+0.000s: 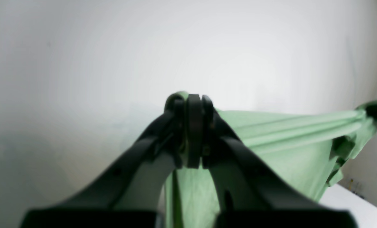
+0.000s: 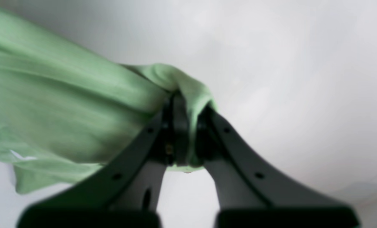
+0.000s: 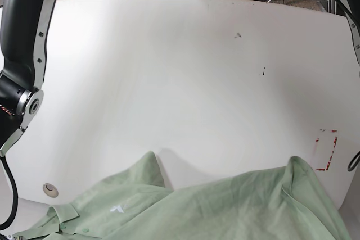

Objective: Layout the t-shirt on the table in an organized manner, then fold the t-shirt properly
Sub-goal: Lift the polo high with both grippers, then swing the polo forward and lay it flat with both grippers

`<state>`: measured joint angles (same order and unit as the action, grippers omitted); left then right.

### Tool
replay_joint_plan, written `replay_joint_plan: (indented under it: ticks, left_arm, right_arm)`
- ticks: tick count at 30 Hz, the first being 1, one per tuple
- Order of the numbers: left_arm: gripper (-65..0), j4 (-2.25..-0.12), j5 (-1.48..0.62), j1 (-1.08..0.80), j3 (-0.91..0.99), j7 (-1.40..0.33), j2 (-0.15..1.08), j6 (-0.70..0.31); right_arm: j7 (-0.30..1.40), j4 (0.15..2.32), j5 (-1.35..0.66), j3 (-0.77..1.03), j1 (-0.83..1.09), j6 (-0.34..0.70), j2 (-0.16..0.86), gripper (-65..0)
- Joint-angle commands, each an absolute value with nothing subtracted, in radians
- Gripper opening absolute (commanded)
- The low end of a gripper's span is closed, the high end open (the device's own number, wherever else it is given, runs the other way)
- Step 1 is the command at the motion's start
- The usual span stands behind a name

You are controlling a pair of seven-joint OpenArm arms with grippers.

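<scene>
the t-shirt (image 3: 214, 209) filled the near edge of the base view, its collar and buttons low at the left. each claw was clamped on a bunch of its fabric: the left gripper (image 1: 193, 104) pinched one edge, the right gripper (image 2: 183, 104) another, and the cloth ran taut in long ridges between them — held up and apart, most likely to spread it before laying it flat. the knit looked soft, matte, sage green. the table (image 3: 185, 71) beyond was smooth, white, bare but for specks and a red tape rectangle (image 3: 326, 150).
</scene>
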<state>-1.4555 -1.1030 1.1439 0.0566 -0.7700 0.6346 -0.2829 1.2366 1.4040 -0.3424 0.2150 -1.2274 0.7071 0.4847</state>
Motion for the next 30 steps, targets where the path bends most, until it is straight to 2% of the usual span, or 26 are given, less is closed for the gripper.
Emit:
replay_joint_plan:
  ticks: [1, 5, 12, 19, 30]
  left_arm:
    - [-65.0, -1.440, -1.093, 1.191, 0.062, -0.753, 0.639, -0.272]
    - [-65.0, -1.432, -1.093, 1.188, 0.062, -0.777, 0.639, -0.272]
    - [-65.0, -1.460, -1.122, 1.076, 0.071, -0.832, 0.636, -0.272]
    - [-65.0, -1.477, -1.225, 0.862, 0.122, -0.835, 0.636, -0.272]
    - [-65.0, -1.567, -1.241, 0.469, 0.151, -0.835, 0.638, -0.272]
  right_arm:
    - [1.231, 1.412, -0.318, 0.217, -1.270, 0.698, 0.504, -65.0]
    - [1.260, 1.429, -0.320, 0.223, -1.254, 0.698, 0.507, -65.0]
    - [1.279, 1.503, -0.349, 0.275, -1.090, 0.698, 0.506, -65.0]
    - [1.290, 1.560, -0.421, 0.371, -0.860, 0.698, 0.498, -65.0]
    - [1.317, 1.736, -0.438, 0.542, -0.453, 0.698, 0.361, -65.0]
